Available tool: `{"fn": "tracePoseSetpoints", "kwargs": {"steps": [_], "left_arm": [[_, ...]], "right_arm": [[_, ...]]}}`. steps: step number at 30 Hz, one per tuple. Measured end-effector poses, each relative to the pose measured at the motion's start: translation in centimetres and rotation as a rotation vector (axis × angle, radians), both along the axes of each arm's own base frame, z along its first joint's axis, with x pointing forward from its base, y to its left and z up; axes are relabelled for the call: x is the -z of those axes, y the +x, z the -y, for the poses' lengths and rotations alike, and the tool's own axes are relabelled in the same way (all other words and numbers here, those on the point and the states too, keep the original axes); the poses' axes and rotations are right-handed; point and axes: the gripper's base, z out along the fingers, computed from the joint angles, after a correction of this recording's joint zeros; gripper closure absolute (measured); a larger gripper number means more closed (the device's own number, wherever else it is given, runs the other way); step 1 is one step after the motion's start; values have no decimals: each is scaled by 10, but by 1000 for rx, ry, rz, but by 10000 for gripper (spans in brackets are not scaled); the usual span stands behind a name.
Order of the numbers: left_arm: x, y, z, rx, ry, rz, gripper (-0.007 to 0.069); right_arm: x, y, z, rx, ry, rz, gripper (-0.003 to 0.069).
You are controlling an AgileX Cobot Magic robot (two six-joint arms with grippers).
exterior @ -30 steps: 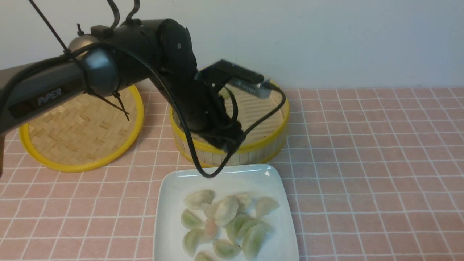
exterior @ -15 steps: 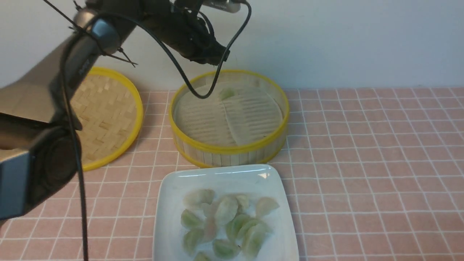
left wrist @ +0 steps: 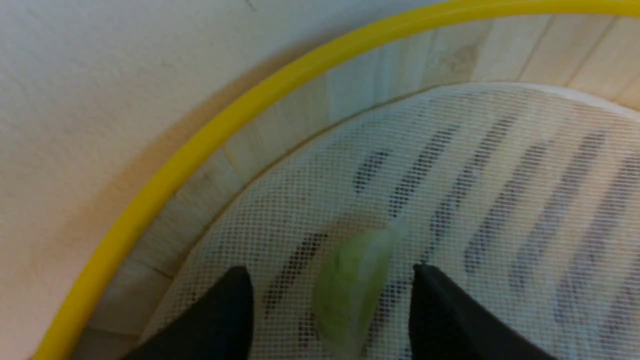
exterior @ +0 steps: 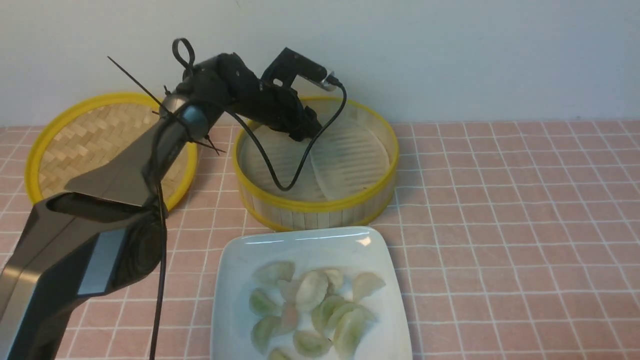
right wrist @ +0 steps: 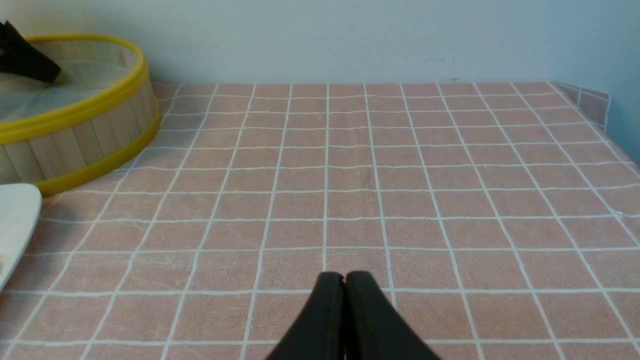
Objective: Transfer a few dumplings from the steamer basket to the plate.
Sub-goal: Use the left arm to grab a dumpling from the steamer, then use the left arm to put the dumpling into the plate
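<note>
The woven lid (exterior: 95, 145) lies flat in the upper left of the front view, on the pink tiled cloth (exterior: 500, 210). The left arm (exterior: 125, 170) crosses over it and hides part of it. The steamer basket (exterior: 320, 202) sits in the middle, just beside the lid. The white plate (exterior: 232, 280) is at the bottom middle, just in front of the basket. A heap of dumplings (exterior: 312, 292) lies on it, many of them touching. A black cable (exterior: 282, 182) hangs from the arm in a loop over the inside of the basket. The left gripper (exterior: 307, 134) reaches into the far side of the basket and hides what lies under it.

The left wrist view shows one green dumpling (left wrist: 350, 292) on the mesh liner (left wrist: 500, 175), near the basket's wall. The gripper is open, with one finger on each side of the dumpling and a gap on both sides. The dumpling lies flat. Its long way runs nearly the way the fingers point, leaning a little. Its thin tip points away from the wrist.

The right gripper (right wrist: 345, 277) is closed on nothing, fingers pressed together, over the cloth and well apart from the basket.
</note>
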Motion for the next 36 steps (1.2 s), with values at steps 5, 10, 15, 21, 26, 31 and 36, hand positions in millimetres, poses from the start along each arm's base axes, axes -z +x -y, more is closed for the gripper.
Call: {"fn": "tracePoseSetpoints", "kwargs": {"steps": [5, 10, 15, 21, 26, 31, 36], "left_arm": [[7, 2, 0, -8, -10, -1, 205], [4, -2, 3, -11, -10, -36, 488], [-30, -14, 2, -9, -17, -109, 501], [-149, -58, -4, 51, -38, -124, 501], [-233, -106, -14, 28, -97, -106, 501], [-279, -168, -32, -76, -123, -170, 501], [-266, -235, -51, -102, -32, -291, 501]], "right_arm": [[0, 0, 0, 0, 0, 0, 673], [0, 0, 0, 0, 0, 0, 673], [0, 0, 0, 0, 0, 0, 673], [0, 0, 0, 0, 0, 0, 673], [0, 0, 0, 0, 1, 0, 673], [0, 0, 0, 0, 1, 0, 673], [0, 0, 0, 0, 1, 0, 673]]}}
